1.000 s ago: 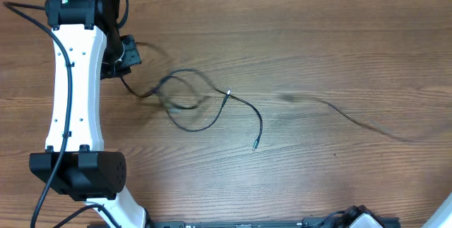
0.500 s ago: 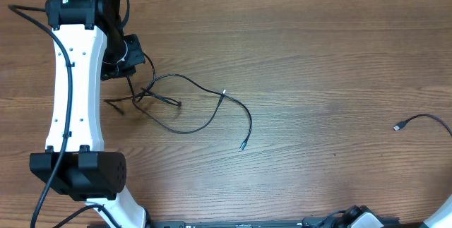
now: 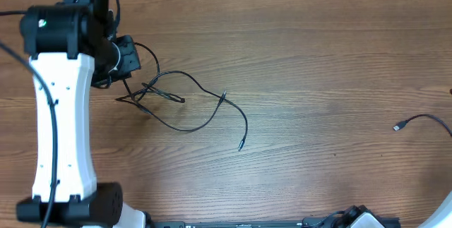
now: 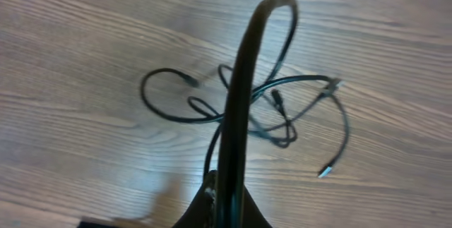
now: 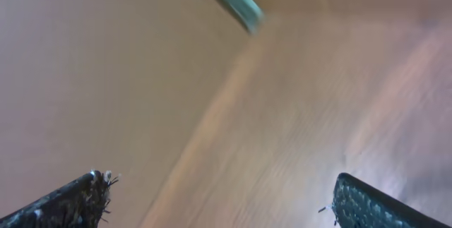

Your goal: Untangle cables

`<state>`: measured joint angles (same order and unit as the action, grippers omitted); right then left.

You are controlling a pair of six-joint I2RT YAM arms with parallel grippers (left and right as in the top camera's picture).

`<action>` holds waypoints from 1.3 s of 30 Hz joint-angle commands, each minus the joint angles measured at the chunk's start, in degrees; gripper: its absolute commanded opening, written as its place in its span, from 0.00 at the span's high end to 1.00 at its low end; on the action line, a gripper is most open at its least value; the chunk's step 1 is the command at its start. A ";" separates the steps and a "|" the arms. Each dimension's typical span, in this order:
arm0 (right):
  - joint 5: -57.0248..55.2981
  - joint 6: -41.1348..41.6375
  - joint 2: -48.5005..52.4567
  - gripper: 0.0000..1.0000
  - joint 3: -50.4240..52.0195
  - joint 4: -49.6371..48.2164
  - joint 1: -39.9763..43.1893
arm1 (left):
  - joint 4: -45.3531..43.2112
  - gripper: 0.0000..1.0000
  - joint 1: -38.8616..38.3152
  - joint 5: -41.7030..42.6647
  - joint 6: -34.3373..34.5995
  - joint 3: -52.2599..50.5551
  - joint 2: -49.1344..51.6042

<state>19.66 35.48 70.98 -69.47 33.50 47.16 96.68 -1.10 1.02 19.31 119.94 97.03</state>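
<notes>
The left end effector (image 3: 131, 58) is clamped on a strand of the tangled cables (image 3: 166, 99), which lie below it on the table (image 3: 318, 58), their long run trailing rightward; a separate cable (image 3: 420, 119) lies far right; the right end effector (image 5: 220, 186) gapes wide, empty.

left arm (image 3: 63, 108): stretched forward | left end effector (image 3: 127, 60): clamped on cables (image 4: 236, 101) | right end effector (image 5: 226, 200): fingers wide apart

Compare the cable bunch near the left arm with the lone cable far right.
The cable bunch loops and crosses itself; the lone cable is one gentle curve. The cable bunch shows several ends; the lone cable shows one, its rest off frame. Both are thin and black.
</notes>
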 commanded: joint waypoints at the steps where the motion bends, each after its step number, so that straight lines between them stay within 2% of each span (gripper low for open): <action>1: -4.81 14.45 1.38 0.00 -0.52 8.46 -0.24 | 0.13 0.96 -0.22 2.47 -0.94 0.09 -2.40; 3: -7.37 17.05 2.69 0.00 0.24 12.72 -0.90 | 0.11 0.96 -0.22 3.15 -1.09 0.09 -3.08; 14: -22.03 18.69 13.40 0.00 1.40 23.28 -8.09 | 0.11 0.96 -0.22 6.23 -1.27 0.09 -5.35; 18: -26.49 13.84 17.94 0.00 1.40 23.43 -11.43 | 0.11 0.96 -0.22 6.54 -1.03 0.09 -5.33; 22: -33.38 3.63 23.28 0.00 1.40 22.16 -14.97 | 0.13 0.96 -0.22 6.51 -1.03 0.09 -5.33; 27: -33.27 -5.51 28.83 0.00 1.40 19.54 -16.35 | 0.11 0.96 -0.22 6.51 -0.87 0.09 -5.33; 31: -33.07 -5.79 32.06 0.01 1.40 19.12 -16.35 | 0.11 0.96 -0.22 6.51 -0.90 0.09 -5.33; 35: -32.61 -7.74 32.65 0.12 1.90 16.57 -16.35 | 0.11 0.95 -0.22 6.49 -0.90 0.09 -5.33; 39: -25.03 -16.33 32.65 0.13 1.97 12.90 -16.35 | 0.11 0.95 -0.22 6.51 -0.87 0.09 -5.33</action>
<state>-11.07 27.33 103.79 -67.68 48.07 30.87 96.71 -1.10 6.92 19.11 119.94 93.12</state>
